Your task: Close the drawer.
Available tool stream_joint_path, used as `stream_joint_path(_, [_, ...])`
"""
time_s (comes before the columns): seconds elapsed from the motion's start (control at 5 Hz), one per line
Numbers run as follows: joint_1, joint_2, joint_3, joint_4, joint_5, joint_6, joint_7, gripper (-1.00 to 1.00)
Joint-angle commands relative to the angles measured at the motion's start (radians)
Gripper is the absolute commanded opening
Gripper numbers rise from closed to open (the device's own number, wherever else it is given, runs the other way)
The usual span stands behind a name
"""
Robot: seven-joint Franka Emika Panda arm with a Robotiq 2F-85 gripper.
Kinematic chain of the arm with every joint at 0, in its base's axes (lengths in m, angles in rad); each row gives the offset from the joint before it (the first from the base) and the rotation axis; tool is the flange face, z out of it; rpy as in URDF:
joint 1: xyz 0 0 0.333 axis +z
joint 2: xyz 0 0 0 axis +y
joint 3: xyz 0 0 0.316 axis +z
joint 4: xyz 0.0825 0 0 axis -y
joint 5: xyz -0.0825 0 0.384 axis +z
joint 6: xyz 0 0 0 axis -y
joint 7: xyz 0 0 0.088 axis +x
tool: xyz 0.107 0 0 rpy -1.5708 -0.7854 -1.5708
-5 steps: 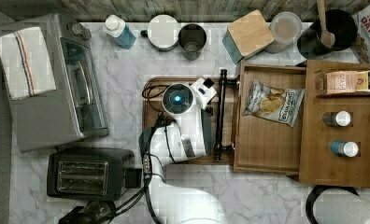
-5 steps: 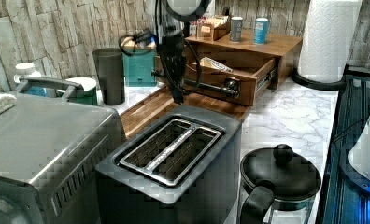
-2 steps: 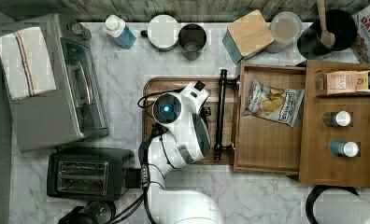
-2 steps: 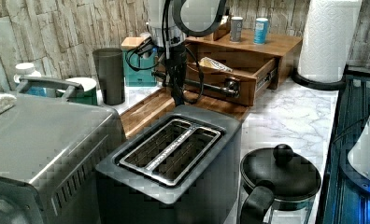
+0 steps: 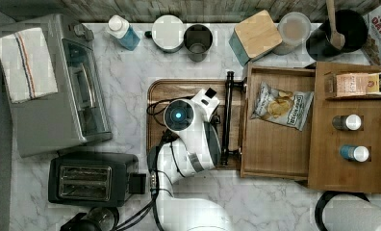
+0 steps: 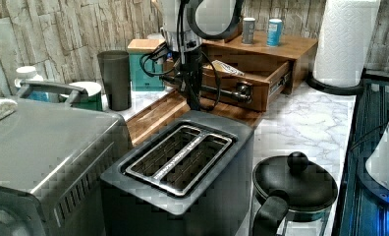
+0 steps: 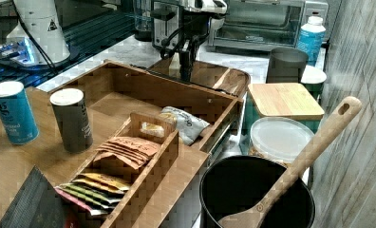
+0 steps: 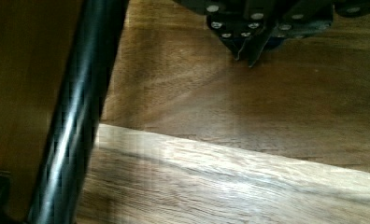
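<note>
The drawer (image 5: 275, 144) sits pulled out, at the middle right of the top view, with a chip bag (image 5: 281, 105) lying inside. Its long black handle (image 5: 225, 120) runs across its front. The hand (image 8: 246, 50) is low over the dark wooden tray (image 5: 155, 91), just beside the handle. Its fingers are pressed together and hold nothing. All of this rests on the marble worktop (image 5: 126, 67).

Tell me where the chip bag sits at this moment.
The chip bag lies on the floor of the open drawer, toward the top view's upper edge, between the black bar handle and the cabinet top.
</note>
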Motion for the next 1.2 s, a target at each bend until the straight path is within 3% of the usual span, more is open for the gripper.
stream_joint_path(0.2, [-0.098, -0.097, -0.061, -0.021, 0.069, -0.035, -0.113, -1.00])
stream_joint_path(0.6, [-0.169, -0.117, -0.083, -0.009, 0.062, -0.005, -0.206, -1.00])
stream_joint_path(1.0, [-0.260, -0.084, -0.124, 0.015, 0.171, 0.089, -0.346, -1.00])
stream_joint_path(1.2, [-0.286, -0.083, -0.151, 0.079, 0.165, 0.004, -0.380, -1.00])
